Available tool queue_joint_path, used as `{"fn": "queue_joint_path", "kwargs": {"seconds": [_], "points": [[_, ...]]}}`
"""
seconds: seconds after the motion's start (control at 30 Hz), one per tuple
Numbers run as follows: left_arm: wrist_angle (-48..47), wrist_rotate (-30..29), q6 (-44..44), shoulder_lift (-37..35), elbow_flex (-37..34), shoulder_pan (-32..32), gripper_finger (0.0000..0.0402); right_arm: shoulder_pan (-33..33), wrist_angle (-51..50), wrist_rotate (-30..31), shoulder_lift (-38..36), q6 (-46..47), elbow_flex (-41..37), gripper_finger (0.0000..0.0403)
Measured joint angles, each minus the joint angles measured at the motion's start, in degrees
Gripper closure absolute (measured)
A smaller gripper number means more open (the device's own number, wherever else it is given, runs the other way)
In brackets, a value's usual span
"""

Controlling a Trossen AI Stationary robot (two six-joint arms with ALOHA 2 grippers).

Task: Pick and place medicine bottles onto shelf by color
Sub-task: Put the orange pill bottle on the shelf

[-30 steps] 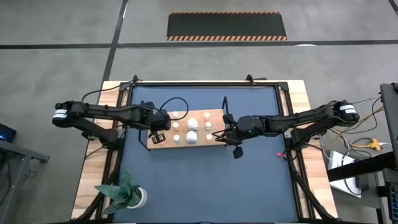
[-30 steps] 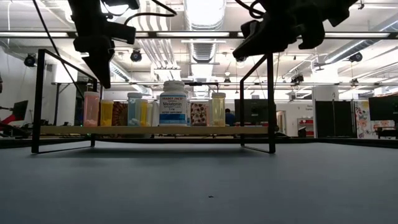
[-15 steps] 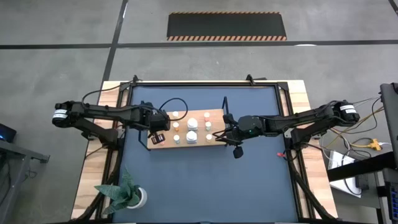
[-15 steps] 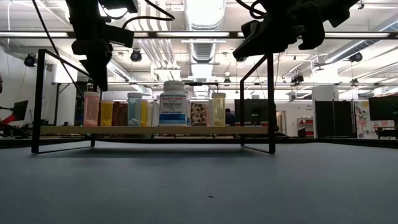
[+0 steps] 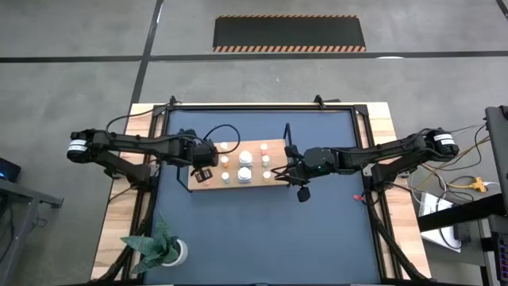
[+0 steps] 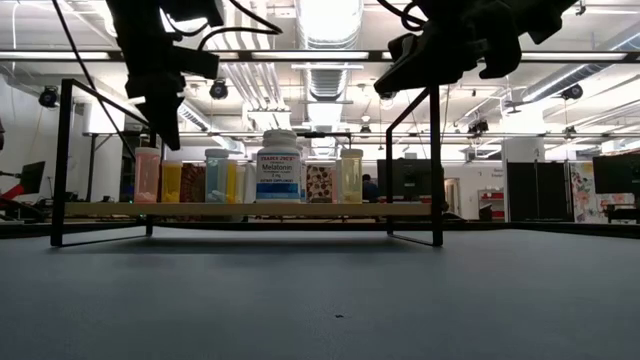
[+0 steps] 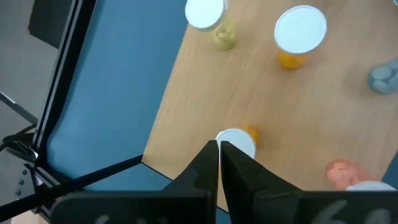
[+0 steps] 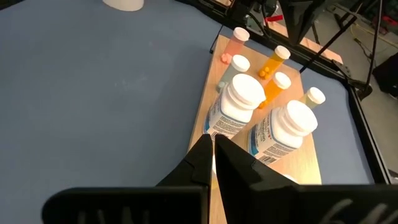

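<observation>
The shelf [image 5: 208,183] is a light wooden board on black frame ends in the middle of the blue table. Several small medicine bottles [image 5: 225,161] with white, orange, yellow and pink contents stand upright on it, along with two larger white ones [image 8: 239,102]. My left gripper [image 7: 219,149] is shut and hangs over the shelf's left end, just above a small white-lidded bottle [image 7: 241,140]. My right gripper [image 8: 212,146] is shut and hovers above the shelf's right end, pointing toward the two large bottles. Neither holds anything.
A white pot with a green plant [image 5: 163,250] stands at the table's near left corner. A small red thing [image 5: 359,197] lies near the right edge. The shelf's upright black frame ends [image 6: 436,165] rise beside both grippers. Bare blue tabletop [image 5: 262,230] lies before the shelf.
</observation>
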Motion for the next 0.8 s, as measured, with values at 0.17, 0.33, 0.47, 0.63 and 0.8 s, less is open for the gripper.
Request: {"fn": "queue_joint_path", "kwargs": {"seconds": [0.17,0.33,0.47,0.63,0.8], "points": [[0.9,0.0,-0.4,0.7,0.0,0.0,0.0402,0.0,0.0,0.0,0.0,0.1,0.0,0.0394],[2.8,0.0,-0.4,2.9,0.0,0.0,0.0401,0.0,-0.1,0.0,0.0,0.5,0.0,0.0394],[2.5,-0.1,-0.4,4.4,0.0,0.0,0.0401,0.0,-0.1,0.0,0.0,0.7,0.0,0.0394],[2.6,1.4,-0.5,4.3,0.0,0.0,0.0401,0.0,-0.1,0.0,0.0,0.7,0.0,0.0394],[2.4,3.3,-1.0,3.5,0.3,0.0,0.0401,0.0,-0.1,0.0,0.0,1.0,0.0,0.0394]]}}
